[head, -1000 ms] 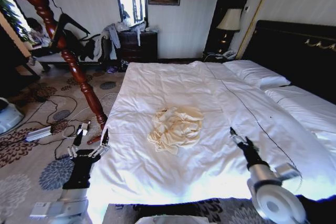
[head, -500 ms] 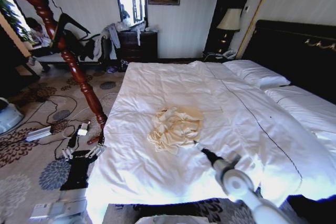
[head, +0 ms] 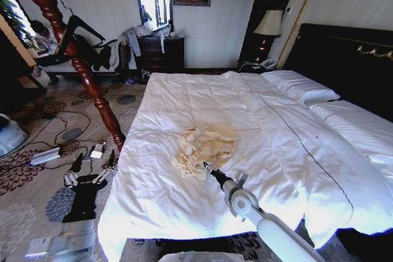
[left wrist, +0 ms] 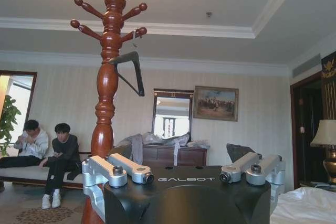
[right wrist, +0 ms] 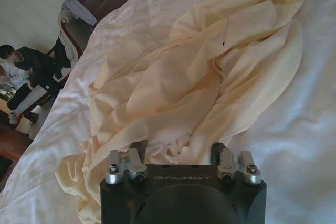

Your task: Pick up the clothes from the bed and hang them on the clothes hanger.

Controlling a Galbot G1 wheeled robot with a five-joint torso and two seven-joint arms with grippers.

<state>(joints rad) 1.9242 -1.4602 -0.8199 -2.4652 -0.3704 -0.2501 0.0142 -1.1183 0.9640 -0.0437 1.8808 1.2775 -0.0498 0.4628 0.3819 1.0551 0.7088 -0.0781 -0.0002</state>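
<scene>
Though idle, held the left tool (head: 92,170) high over the carpet, just off the bed's left edge, fingers spread wide and gripping nothing. Pointed it up toward the wooden coat stand (head: 92,84) close by, with the black hanger (head: 80,29) slung bare from an upper peg. Probably parked there to be near the hanger when needed, and to stay clear of the other arm's reach.

Farther right, found the cream shirt (head: 206,148) in a crumpled heap on the white duvet, near the middle of the bed (head: 258,108) and nearer the foot than the pillows. Showed no collar or shoulder plainly, being bunched and folded over itself. Judged the nearest hem the simplest way in.

Held the right tool (head: 206,167) low at the heap's near edge, reaching in from the long side of the bed. Had it open, one finger on either side of a ruffled fold of cloth, touching or all but touching, yet closed on nothing.

Took this for the approach to the pick-up. Reckoned the cloth thin and limp, apt to slip or lift as a single layer unless pinched deep. Hanging not yet begun, with shirt and hanger well apart.
</scene>
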